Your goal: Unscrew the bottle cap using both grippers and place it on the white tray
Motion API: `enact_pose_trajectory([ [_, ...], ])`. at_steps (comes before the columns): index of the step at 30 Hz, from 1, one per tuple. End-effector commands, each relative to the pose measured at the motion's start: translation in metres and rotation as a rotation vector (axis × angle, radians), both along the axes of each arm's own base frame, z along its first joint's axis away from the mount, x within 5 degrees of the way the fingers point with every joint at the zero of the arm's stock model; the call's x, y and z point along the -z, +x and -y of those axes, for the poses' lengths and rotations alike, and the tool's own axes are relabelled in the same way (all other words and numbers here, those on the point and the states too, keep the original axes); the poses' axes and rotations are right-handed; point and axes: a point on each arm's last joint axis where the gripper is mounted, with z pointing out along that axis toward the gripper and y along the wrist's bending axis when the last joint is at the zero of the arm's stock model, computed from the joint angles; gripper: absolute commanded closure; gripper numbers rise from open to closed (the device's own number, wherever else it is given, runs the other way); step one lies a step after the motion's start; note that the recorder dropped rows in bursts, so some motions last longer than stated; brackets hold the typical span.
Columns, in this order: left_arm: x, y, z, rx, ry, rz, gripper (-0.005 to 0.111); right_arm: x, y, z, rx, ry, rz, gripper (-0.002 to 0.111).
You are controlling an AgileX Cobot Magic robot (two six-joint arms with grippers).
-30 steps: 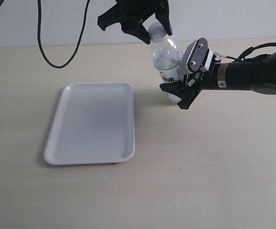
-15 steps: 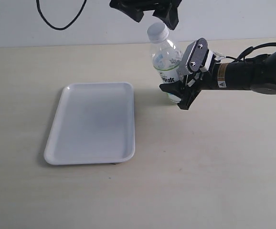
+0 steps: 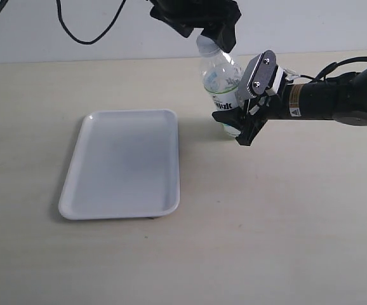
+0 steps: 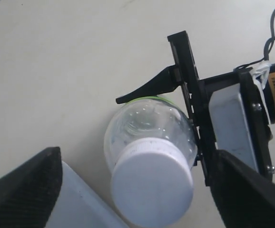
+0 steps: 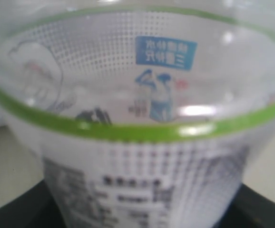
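The clear bottle (image 3: 221,82) stands upright on the table, right of the white tray (image 3: 123,162). My right gripper (image 3: 232,111), with its grey plate jaw, is shut on the bottle's labelled lower body. That label (image 5: 142,156) fills the right wrist view. The white bottle cap (image 4: 152,187) sits on the bottle's neck. My black left gripper (image 3: 206,35) hangs over the cap from above. It is open, and its two fingers (image 4: 23,190) stand well clear on either side of the cap without touching it.
A black cable (image 3: 85,32) hangs at the back left, above the table's far edge. The right arm (image 3: 336,98) lies low across the table's right side. A corner of the tray (image 4: 83,199) shows left of the cap in the left wrist view.
My left gripper has opened wider, lifted off the cap and shifted right, then come back down around it. The right gripper and bottle have not moved.
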Motion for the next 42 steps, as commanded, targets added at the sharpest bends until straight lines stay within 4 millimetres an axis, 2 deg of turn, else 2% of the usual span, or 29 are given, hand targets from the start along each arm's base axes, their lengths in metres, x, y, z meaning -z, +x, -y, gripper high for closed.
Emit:
enact_pose_trajectory([
  [1,-0.0053,-0.0008,0.0013,0.003,-0.024,0.015,0.026,0.0057,-0.0021,0.0012,-0.004,-0.049,-0.026,0.108],
  [10,-0.005,-0.0014,0.0012,0.002,-0.023,0.007,0.028,0.0057,-0.0021,0.0012,-0.004,-0.049,-0.026,0.108],
  [16,-0.0035,-0.0036,0.0,0.01,-0.003,-0.019,0.053,0.0056,-0.0021,0.0012,-0.002,-0.048,-0.026,0.108],
  [22,-0.0032,-0.004,-0.0003,0.008,-0.001,-0.025,0.072,0.0056,-0.0021,0.0012,-0.002,-0.048,-0.026,0.108],
  [29,-0.003,-0.0043,-0.0004,0.009,0.001,-0.028,0.107,0.0053,-0.0021,0.0009,-0.005,-0.044,-0.024,0.108],
  [34,-0.003,-0.0043,-0.0004,-0.003,-0.003,-0.035,0.107,0.0053,-0.0021,0.0009,-0.005,-0.044,-0.024,0.108],
  [42,-0.0028,-0.0046,-0.0006,-0.28,-0.094,-0.198,0.107,0.0054,-0.002,0.0011,-0.002,-0.044,-0.025,0.108],
])
